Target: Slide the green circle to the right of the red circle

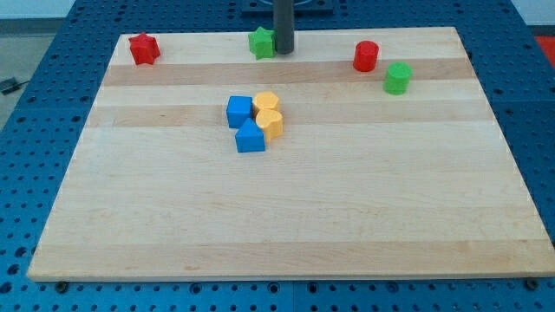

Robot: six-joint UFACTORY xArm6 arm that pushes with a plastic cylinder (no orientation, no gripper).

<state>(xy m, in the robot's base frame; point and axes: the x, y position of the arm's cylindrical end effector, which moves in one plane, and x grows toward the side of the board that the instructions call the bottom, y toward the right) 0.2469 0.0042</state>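
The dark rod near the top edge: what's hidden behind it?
The dark rod, my tip, covers the right edge of the green star-shaped block on the wooden board. Whether they touch cannot be seen.

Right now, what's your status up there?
My tip at view's top, beside green star. Green circle sits lower right of red circle, nearly touching. Nothing between tip and circles.

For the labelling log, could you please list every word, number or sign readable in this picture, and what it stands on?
None: no text, number or sign is visible on the wooden board, any block, the rod, or the blue perforated table.
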